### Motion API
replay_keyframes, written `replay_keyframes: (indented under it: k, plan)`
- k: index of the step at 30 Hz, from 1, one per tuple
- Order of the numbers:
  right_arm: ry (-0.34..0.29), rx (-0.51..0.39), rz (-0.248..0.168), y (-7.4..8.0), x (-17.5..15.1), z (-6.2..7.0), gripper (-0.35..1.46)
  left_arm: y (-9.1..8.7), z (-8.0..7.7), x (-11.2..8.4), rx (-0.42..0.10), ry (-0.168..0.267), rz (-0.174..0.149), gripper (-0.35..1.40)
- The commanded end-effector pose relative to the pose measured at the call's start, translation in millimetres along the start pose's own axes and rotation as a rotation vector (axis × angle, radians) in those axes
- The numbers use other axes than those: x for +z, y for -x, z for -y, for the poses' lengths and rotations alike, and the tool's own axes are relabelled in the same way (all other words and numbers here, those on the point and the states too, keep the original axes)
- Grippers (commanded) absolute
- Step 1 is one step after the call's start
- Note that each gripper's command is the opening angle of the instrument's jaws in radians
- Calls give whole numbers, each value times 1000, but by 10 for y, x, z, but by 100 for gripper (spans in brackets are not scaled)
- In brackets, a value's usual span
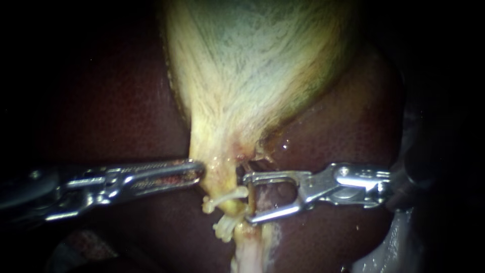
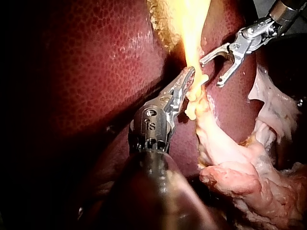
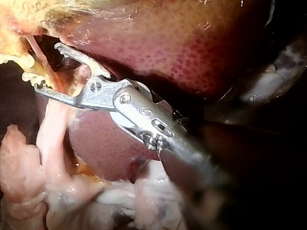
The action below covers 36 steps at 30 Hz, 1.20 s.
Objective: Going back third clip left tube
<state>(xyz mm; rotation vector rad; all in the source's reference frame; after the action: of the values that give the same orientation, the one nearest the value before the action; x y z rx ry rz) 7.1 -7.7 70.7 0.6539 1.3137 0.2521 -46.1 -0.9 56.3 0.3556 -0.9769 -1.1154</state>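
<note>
Endoscope and right-wrist: tube (image 3: 41, 60) between open jaws

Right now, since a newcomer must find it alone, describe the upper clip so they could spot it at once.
Follow the pale yellow gallbladder down to where it narrows into a tube over the dark red liver. Two whitish clips cross that tube. The upper clip is the one nearer the gallbladder, beside my open right instrument; the lower clip lies further down the tube.
</note>
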Motion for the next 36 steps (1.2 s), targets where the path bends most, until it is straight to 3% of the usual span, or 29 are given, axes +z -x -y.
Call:
replay_keyframes:
  k: [1, 5, 15, 22, 29, 36]
  plan:
    - [3, -14, -2, -3, -4, 0, 57, 0, 0, 1, 0, 0, 0, -35]
    - [15, -55, -3, -13, -20, 0, 57, 0, -1, 1, 0, -1, 0, -35]
    - [16, -95, -4, -20, -39, 6, 57, 0, -8, 8, 0, 0, 0, -35]
    - [14, -107, -4, -20, -42, 8, 57, -8, -21, 31, 5, 7, -5, -35]
    - [14, -107, -4, -20, -43, 10, 57, -18, -16, 51, 11, 4, -23, -35]
    - [13, -107, -3, -20, -45, 11, 57, -20, -12, 54, 13, 0, -30, -35]
